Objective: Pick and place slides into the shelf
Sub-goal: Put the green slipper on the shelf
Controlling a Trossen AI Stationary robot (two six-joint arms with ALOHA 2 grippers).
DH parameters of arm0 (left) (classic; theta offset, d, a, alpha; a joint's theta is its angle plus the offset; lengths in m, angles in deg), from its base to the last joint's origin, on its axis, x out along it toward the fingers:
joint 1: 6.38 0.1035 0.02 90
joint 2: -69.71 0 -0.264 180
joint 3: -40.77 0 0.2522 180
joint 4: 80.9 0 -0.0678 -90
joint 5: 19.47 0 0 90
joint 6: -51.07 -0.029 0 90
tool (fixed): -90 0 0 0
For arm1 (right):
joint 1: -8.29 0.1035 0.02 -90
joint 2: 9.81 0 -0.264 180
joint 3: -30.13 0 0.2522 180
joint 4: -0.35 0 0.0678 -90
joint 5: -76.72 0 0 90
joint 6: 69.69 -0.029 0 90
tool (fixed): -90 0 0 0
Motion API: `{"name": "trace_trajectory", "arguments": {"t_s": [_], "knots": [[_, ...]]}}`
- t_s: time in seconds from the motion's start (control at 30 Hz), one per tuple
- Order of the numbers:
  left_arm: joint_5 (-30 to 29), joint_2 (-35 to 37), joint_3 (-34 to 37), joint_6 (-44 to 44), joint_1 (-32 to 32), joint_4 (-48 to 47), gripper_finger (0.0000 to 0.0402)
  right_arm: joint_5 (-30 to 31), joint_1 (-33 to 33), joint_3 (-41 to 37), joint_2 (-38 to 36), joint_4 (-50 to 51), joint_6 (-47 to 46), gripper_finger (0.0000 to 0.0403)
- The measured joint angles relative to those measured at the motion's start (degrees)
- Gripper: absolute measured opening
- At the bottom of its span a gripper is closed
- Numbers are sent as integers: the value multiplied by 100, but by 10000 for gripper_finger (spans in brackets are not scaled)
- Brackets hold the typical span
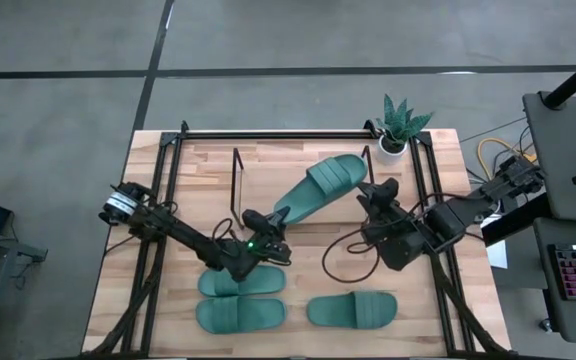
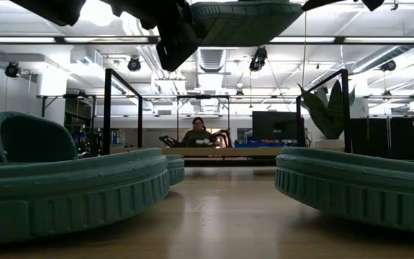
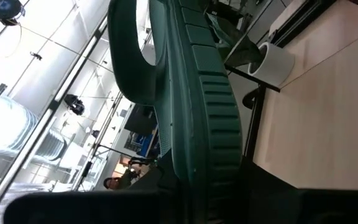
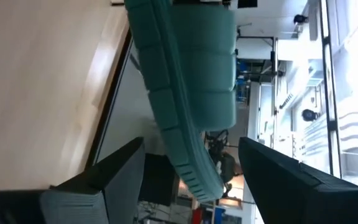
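One teal slide [image 1: 320, 185] hangs in the air over the table's middle; in the low view this slide [image 2: 236, 18] shows at the top. My left gripper [image 1: 271, 222] is shut on its nearer end. My right gripper [image 1: 371, 192] is open at the far end, and the slide's sole edge [image 4: 179, 124] runs between and beyond its two fingers without visibly touching them. Three more slides lie sole-down near the table's front: two at the left [image 1: 240, 282] [image 1: 240, 315] and one at the right [image 1: 353, 310]. The shelf's thin black uprights [image 2: 107, 108] and wood base [image 2: 221, 152] stand farther back. My left gripper holds the slide by the end of its sole [image 1: 283, 213] nearest the table's front, coming at it from the left and near side, roughly along its length. The slide is lifted clear of the table. In the left wrist view the sole edge [image 3: 197, 124] runs away from the fingers, and the contact itself is in shadow.
A potted plant in a white pot [image 1: 400, 128] stands at the far right corner. Black frame rails [image 1: 168, 170] run along the table's left, right and far sides. A black cable loop [image 1: 343, 262] hangs above the wood from the right arm. A person sits beyond the table [image 2: 196, 135].
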State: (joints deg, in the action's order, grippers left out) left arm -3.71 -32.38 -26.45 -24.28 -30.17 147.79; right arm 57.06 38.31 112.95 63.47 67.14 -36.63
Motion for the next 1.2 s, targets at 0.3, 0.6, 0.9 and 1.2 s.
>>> {"name": "trace_trajectory", "arguments": {"t_s": [0.3,0.6,0.9,1.2], "knots": [[156,8,-2,175,-106,1,42,17,-356,-61,0,114,-100,249],[163,12,-4,266,-142,-3,41,17,-599,-35,-2,30,-948,231],[127,13,-4,281,-144,4,40,-332,-597,-48,-2,-91,-904,120],[102,14,-4,444,-177,30,82,-735,-599,-85,-13,-105,-937,39]]}}
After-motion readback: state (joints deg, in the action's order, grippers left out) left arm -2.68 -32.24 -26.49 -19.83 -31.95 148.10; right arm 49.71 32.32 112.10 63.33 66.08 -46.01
